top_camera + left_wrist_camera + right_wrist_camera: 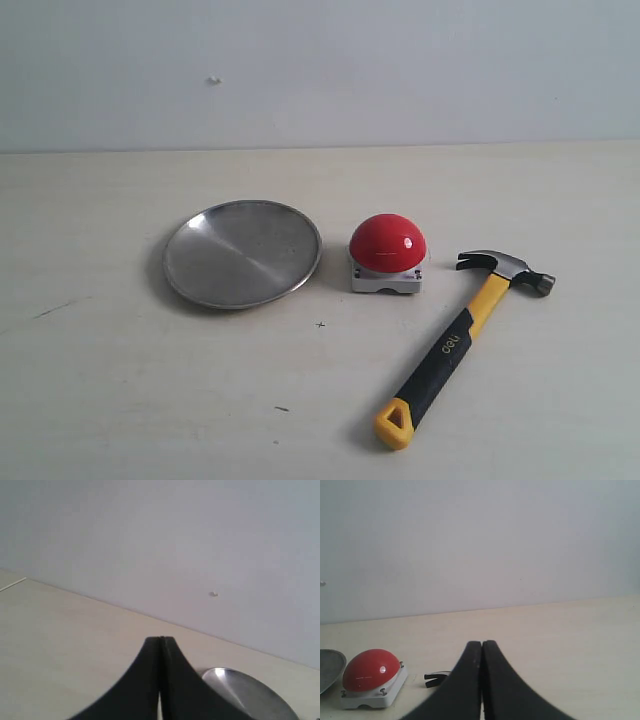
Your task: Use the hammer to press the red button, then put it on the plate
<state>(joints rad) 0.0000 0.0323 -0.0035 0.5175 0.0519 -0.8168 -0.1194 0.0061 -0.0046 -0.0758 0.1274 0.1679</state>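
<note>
The hammer [462, 340] lies flat on the table at the right, dark head towards the back, yellow looped end towards the front. Left of its head sits the red button [387, 243] on its grey base, and left of that the plate [241, 252]. Neither gripper shows in the exterior view. My left gripper [160, 639] is shut and empty, with the plate [250, 695] beyond it. My right gripper [481, 642] is shut and empty too, held back from the red button [369, 670]. The hammer's claw [436, 677] peeks out beside one finger; the handle is hidden.
The pale table [120, 380] runs back to a plain grey wall [320, 70]. A few small dark marks dot the tabletop near the front.
</note>
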